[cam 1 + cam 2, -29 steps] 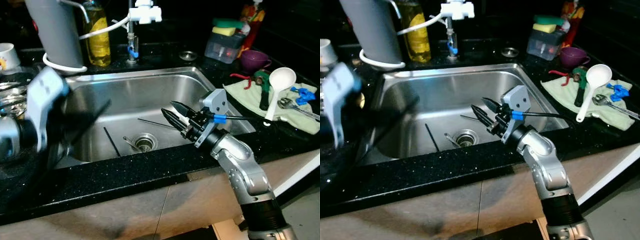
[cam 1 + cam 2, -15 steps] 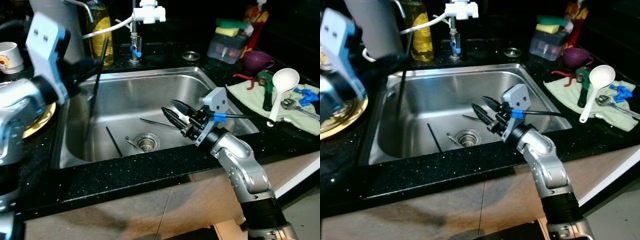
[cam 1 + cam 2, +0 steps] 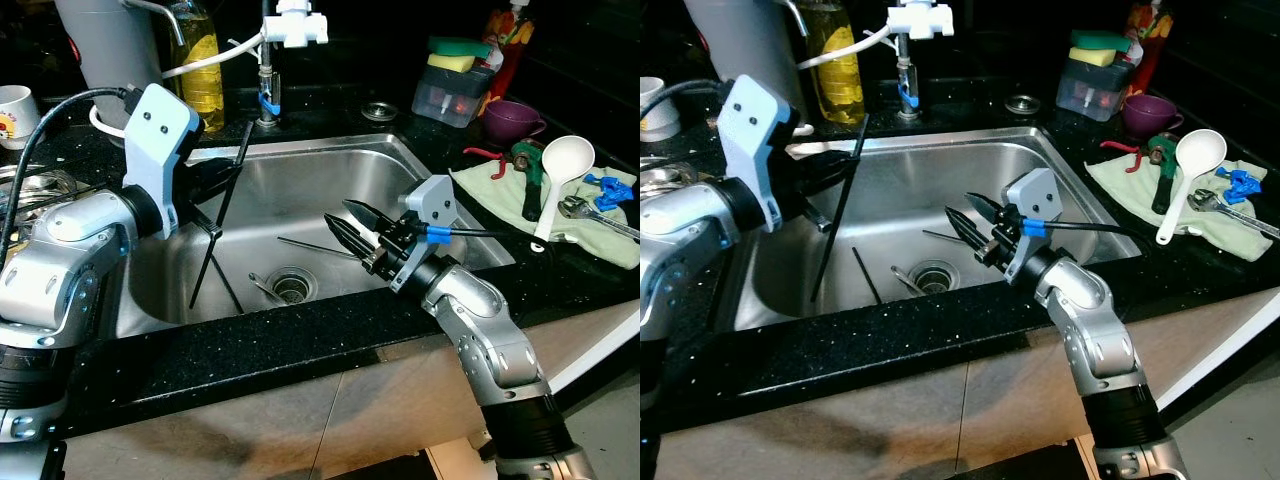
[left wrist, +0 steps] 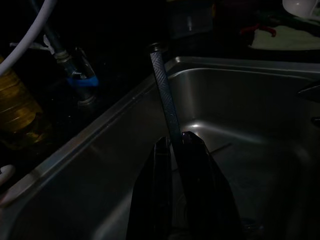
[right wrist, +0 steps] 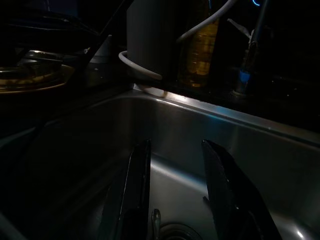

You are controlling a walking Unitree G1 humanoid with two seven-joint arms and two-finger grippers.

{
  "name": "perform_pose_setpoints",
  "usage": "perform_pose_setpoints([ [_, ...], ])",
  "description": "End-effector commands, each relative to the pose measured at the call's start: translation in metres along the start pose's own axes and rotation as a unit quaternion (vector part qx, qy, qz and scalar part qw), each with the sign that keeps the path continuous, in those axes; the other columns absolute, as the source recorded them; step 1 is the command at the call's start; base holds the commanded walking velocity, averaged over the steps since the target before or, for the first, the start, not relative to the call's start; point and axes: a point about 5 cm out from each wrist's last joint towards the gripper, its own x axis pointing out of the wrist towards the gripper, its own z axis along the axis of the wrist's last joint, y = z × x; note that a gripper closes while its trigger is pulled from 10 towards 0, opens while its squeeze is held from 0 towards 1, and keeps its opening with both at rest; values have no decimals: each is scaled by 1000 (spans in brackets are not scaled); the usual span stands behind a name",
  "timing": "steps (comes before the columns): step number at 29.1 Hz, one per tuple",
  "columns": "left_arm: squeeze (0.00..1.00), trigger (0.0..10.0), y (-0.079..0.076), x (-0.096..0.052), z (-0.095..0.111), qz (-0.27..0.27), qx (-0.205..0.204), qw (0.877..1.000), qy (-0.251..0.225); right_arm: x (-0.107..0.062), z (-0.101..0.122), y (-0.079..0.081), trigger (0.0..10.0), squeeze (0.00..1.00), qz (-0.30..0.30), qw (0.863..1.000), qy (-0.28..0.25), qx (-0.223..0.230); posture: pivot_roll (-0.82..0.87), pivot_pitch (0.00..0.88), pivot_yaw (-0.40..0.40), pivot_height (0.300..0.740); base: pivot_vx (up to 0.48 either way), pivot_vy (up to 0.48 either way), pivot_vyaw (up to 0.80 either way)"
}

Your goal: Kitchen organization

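My left gripper (image 3: 218, 182) is shut on a long black chopstick (image 3: 222, 205), held tilted over the left part of the steel sink (image 3: 310, 146). In the left wrist view the chopstick (image 4: 162, 85) runs up from between the closed fingers (image 4: 194, 150). My right gripper (image 3: 342, 221) hangs open above the sink's right half, nothing between its fingers (image 5: 141, 160). On the sink floor lie another black chopstick (image 3: 226, 284), a thin dark stick (image 3: 310, 246) and a small metal utensil (image 3: 263, 289) beside the drain (image 3: 291, 285).
Behind the sink stand a faucet (image 3: 267, 70), a yellow oil bottle (image 3: 201, 75) and a grey cylinder (image 3: 112, 55). At the right a white ladle (image 3: 558, 178) and tools lie on a green cloth (image 3: 590, 225), near a purple cup (image 3: 512, 118). Dishes (image 3: 35, 188) sit at the left.
My left arm has swung with the chopstick from the left counter, up by the back corner, to over the sink's left part. The right gripper has stayed put.
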Motion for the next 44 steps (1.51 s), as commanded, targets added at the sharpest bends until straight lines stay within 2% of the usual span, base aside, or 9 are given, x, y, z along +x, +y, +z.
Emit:
perform_pose_setpoints([
  [1, 824, 10000, -1, -1, -6, -5, 7, 1000, 21, -3, -2, -1, 10000, 0, -1, 1000, 2, -4, -35, 179, -45, 740, 0, 0, 0],
  [6, 1000, 10000, -2, -2, -8, -7, 1, 1000, 26, -3, -1, -1, 10000, 0, -1, 1000, 3, -4, -37, 179, -43, 740, 0, 0, 0],
  [7, 690, 10000, -2, -2, -8, -7, 2, 1000, 26, -3, -1, -1, 10000, 0, -1, 1000, 3, -4, -37, 179, -43, 740, 0, 0, 0],
  [8, 690, 10000, -2, -2, -8, -7, 2, 1000, 26, -3, -1, -1, 10000, 0, -1, 1000, 3, -4, -37, 179, -43, 740, 0, 0, 0],
  [9, 0, 10000, -2, -2, -8, -8, -2, 1000, 26, -3, -1, -1, 10000, 0, -2, 1000, 3, -5, -38, 178, -44, 740, 0, 0, 0],
  [19, 0, 10000, 1, -1, 6, -2, -39, 999, -31, -3, 1, -2, 10000, 0, -6, 1000, -5, 5, -40, 166, -44, 740, 0, 0, 0],
  [27, 0, 10000, -51, -24, 8, -176, -105, 977, -60, -9, -2, 1, 10000, 0, -7, 994, -10, 104, -40, 158, -42, 740, 0, 0, 0],
  [34, 0, 10000, -68, -25, -9, -107, -144, 983, -28, -15, 3, 4, 10000, 0, -35, 990, -34, 130, -38, 156, -45, 740, 0, 0, 0],
  [44, 0, 10000, -51, -23, -29, 34, -117, 992, 17, -13, 5, 19, 10000, 0, -53, 989, -42, 131, -46, 171, -43, 740, 0, 0, 0],
])
